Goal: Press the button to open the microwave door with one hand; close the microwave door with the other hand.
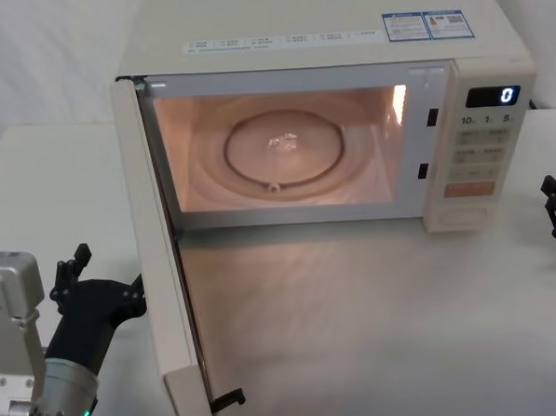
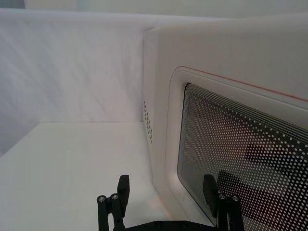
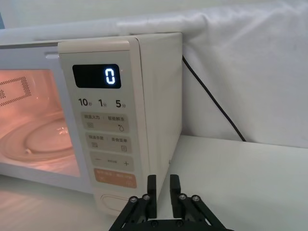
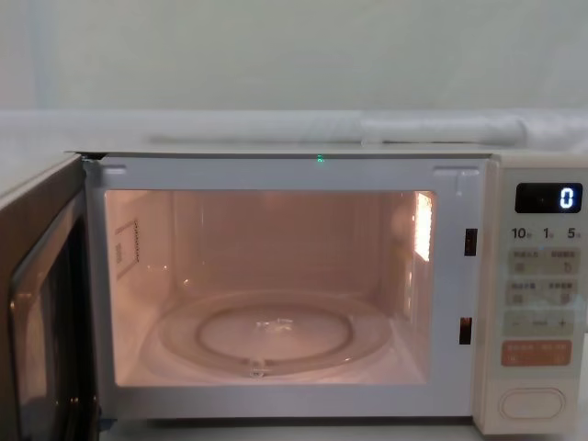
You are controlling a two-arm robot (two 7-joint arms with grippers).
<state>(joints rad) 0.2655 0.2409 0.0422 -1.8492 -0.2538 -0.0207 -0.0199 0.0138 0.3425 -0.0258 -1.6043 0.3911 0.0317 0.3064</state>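
The microwave door stands swung wide open on its hinge at the left side of the microwave, its free edge pointing toward the robot and the lit cavity with its glass turntable exposed. The button sits at the bottom of the control panel, below the display reading 0.

The left gripper hangs just outside the door, its 2 fingers spread apart and holding nothing; one fingertip looks close to the window's outer face, though contact cannot be confirmed. The right gripper hovers to the right of the microwave near the panel, fingers nearly together with a slim gap, empty.

The door is a stiff, light, smooth panel (no handle to grasp), so it likely wants a flat push on its outer face near the free edge, where leverage is greatest, until the latch clicks.
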